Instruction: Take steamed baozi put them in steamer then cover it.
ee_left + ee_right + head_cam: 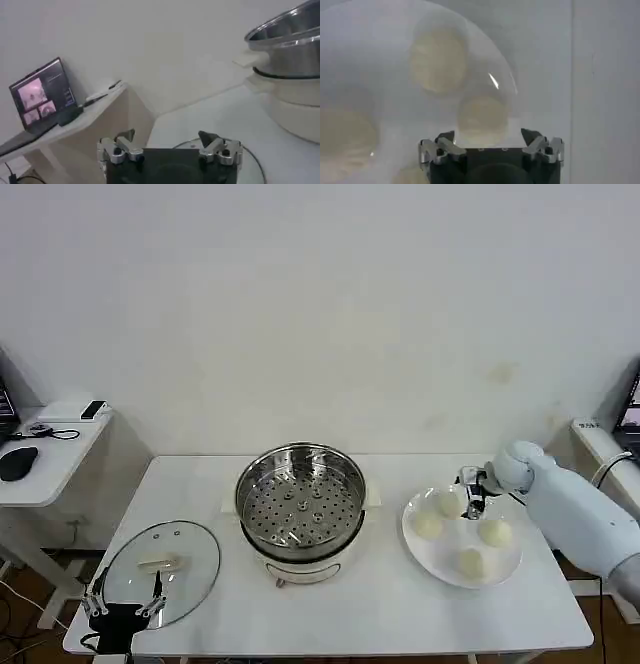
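The right end effector (474,502), fingers spread and empty, hovers over the far baozi (447,502) on the white plate (440,562) at centre right of the head view. It should descend centred and close gently. The steamer (300,504) stands empty mid-frame; the left end effector (125,604), released, rests by the glass lid (162,569), lower left.

Four baozi (471,531) plated; steamer (301,506) open; cover (162,572) flat.

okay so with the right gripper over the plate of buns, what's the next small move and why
Probably lower the right gripper, open, onto the bun just ahead of it and close. All four buns still sit on the plate, and the steamer is empty.
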Controlling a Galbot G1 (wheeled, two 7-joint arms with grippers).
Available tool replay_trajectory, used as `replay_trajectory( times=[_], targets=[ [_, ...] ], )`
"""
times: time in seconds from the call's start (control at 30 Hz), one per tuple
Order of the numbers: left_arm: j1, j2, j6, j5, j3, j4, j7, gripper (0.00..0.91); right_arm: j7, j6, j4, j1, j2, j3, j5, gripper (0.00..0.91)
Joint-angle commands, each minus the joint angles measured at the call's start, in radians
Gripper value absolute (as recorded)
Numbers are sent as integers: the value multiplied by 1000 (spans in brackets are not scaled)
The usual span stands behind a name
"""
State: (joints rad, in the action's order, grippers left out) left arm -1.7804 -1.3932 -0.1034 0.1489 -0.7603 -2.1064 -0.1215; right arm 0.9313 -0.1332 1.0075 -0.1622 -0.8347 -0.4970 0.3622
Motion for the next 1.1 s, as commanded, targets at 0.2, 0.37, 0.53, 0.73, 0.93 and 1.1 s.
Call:
replay_trajectory(
  times=[0.2, 0.37, 0.53, 0.73, 0.93, 1.1],
  targets=[
    [-5, -3, 3, 1, 0, 1, -4, 907, -32, -1, -111, 15, -83, -18, 42, 887],
    [-8, -3, 8, 2, 0, 4, -6, 907, -28, -10, -102, 15, -81, -23, 38, 776],
    [-4, -4, 9, 2, 0, 9, -9, 907, -27, -12, -105, 15, -81, -26, 35, 645],
    [-8, -4, 11, 2, 3, 6, -12, 907, -16, -14, -80, 11, -69, -27, 20, 595],
    [-11, -3, 10, 3, 5, -1, -11, 907, 5, -20, 13, 38, -13, -48, -28, 595],
    [-12, -1, 9, 2, 9, -7, -10, 907, 18, -30, 148, 99, 70, -100, -98, 605]
  ],
)
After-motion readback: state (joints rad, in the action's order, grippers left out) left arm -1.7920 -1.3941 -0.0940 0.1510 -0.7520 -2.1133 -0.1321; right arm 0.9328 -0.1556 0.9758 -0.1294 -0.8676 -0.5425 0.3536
